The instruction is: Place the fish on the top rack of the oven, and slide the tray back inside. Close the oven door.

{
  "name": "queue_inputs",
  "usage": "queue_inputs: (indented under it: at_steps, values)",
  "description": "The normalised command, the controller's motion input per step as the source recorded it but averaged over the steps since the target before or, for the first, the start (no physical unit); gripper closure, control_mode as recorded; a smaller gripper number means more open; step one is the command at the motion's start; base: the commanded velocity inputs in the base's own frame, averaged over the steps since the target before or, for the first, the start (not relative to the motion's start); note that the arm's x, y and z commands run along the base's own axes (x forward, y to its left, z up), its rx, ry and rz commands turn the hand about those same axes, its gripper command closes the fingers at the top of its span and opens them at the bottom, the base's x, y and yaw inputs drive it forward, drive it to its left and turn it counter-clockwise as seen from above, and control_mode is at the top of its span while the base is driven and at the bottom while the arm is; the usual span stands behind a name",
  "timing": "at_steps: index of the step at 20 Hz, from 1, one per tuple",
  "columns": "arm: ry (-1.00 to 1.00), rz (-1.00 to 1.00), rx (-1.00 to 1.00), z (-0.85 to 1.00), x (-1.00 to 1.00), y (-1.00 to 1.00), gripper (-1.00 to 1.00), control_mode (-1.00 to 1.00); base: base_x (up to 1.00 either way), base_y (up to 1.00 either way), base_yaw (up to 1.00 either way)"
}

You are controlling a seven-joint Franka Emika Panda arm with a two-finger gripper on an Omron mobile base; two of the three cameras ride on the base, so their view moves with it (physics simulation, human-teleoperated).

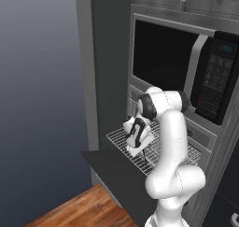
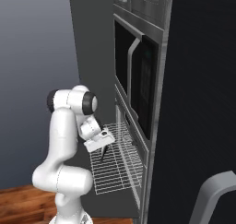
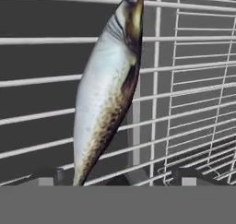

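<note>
While the gripper [image 3: 115,177] hangs just over the pulled-out rack [image 1: 161,149] with jaws spread wide, gripping nothing, the fish [image 3: 108,89] lies between them on the wires, looking light, slick and slender, best pinched mid-body.

Fish [image 3: 108,94] tail running behind the bottom band; rack [image 1: 119,139] partly hiding behind arm; microwave [image 1: 219,76] cropping at right edge.

A kitchen is showing here: a built-in oven [image 1: 205,142] is sitting under a black microwave [image 1: 186,72], above wooden flooring [image 1: 79,209].
</note>
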Motion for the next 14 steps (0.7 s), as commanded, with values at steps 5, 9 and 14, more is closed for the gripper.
queue_inputs:
  at_steps: [5, 9, 14]
  values:
    - [0.02, 0.00, 0.00, 0.70, -0.21, 0.39, -1.00, -1.00, 0.00, 0.00, 0.00]
    - [0.08, 0.00, 0.01, 0.39, -0.21, 0.74, -1.00, -1.00, 0.00, 0.00, 0.00]
    - [0.00, 0.00, 0.08, 0.06, -0.17, 0.71, -1.00, -1.00, 0.00, 0.00, 0.00]
